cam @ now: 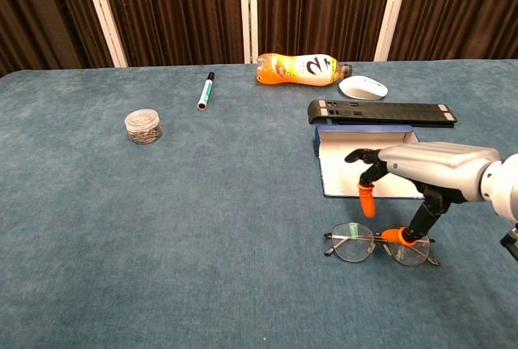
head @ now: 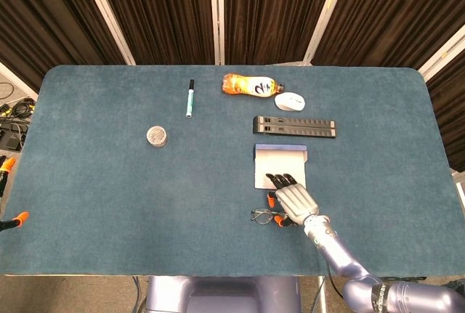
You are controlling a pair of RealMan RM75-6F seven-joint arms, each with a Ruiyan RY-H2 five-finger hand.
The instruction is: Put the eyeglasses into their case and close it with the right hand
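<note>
The right robot hand (cam: 421, 172) hangs low over the front right part of the bench (head: 109, 182), palm down, its fingers spread and curled downward with nothing between them. One orange-tipped finger (cam: 367, 199) points down just above the near edge of the case, and another orange tip (cam: 395, 235) sits right at the bridge of the eyeglasses; whether it actually touches the frame cannot be told. In the head view the same robot hand (head: 293, 200) covers the near edge of the case and the right lens.

The eyeglasses (cam: 379, 245) lie flat on the bench directly beneath the robot hand, arms folded, just in front of the case and not inside it. The case (cam: 352, 155) lies open, its pale inside facing up and its blue wall on the far side.

Beyond the case lies a long black bar (cam: 380, 112) with pale marks along it, too small to read. Further back are a white computer mouse (cam: 363, 87) and an orange drink bottle (cam: 301, 69) on its side; its label shows large curved characters that cannot be read with certainty. To the left lie a green-and-white marker pen (cam: 205, 91) with a black cap and a small clear round jar (cam: 143, 127).

The left robot hand shows only as orange tips (head: 16, 218) at the far left edge of the head view; how it is set cannot be told.
</note>
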